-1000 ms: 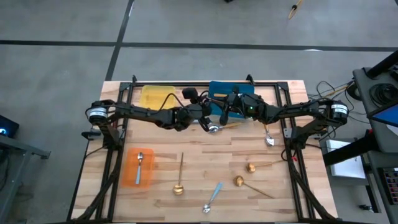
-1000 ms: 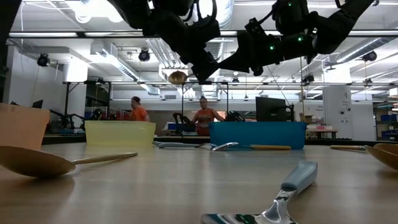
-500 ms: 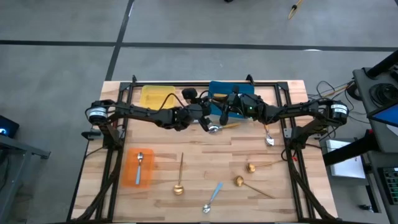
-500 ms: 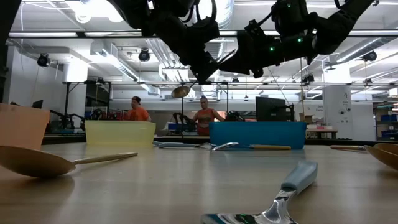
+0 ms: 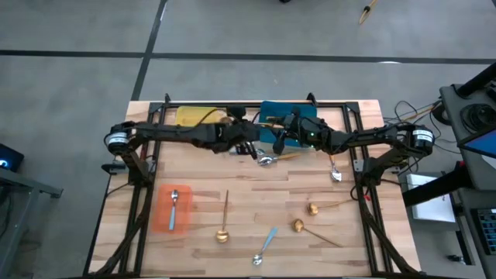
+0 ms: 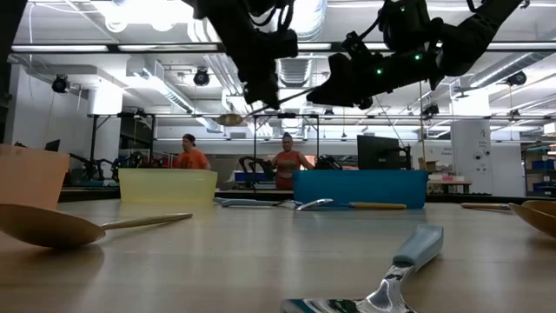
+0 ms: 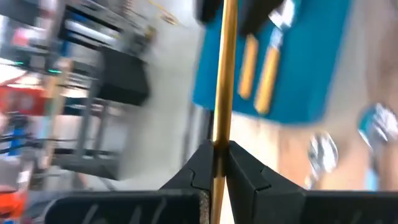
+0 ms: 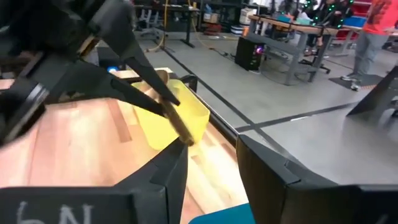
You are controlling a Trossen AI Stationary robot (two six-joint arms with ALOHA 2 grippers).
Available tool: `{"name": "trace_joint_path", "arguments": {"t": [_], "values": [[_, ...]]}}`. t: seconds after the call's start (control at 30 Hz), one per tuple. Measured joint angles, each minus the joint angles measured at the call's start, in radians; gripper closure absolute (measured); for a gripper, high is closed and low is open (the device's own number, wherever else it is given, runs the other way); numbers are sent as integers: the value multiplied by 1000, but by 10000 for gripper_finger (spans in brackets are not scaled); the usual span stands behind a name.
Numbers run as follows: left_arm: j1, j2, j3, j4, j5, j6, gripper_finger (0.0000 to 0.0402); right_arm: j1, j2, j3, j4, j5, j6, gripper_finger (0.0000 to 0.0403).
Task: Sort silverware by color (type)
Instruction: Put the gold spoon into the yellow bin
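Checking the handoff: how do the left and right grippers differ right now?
The left gripper is shut on the gold spoon, pinching its thin handle; the right gripper stands open and holds nothing. The left gripper is nearer the yellow tray; the right gripper hangs by the blue tray. Both hang in the air at the table's far side, close together.

Two dark jointed arms w/ silver-ringed base joints; right arm [image 5: 353,139] shows green LEDs; matte black fingers.

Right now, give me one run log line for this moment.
left gripper: shut on gold spoon, held above table | right gripper: open, near blue tray | yellow tray: behind left arm
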Motion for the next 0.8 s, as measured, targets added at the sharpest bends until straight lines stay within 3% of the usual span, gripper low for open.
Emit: {"name": "trace_joint_path", "arguments": {"t": [0.17, 0.33, 0.5, 0.8], "values": [[99, -23, 86, -297, 175, -33, 397, 1, 0, 0, -1, -2, -19, 268], [250, -34, 95, -470, 381, -9, 391, 0, -9, 0, -14, -2, -38, 275], [424, -35, 57, -509, 542, 75, 395, 0, -29, 0, -33, -2, -38, 280], [626, -35, 36, -503, 641, 136, 395, 0, -47, 0, -59, -2, -55, 273]]}}
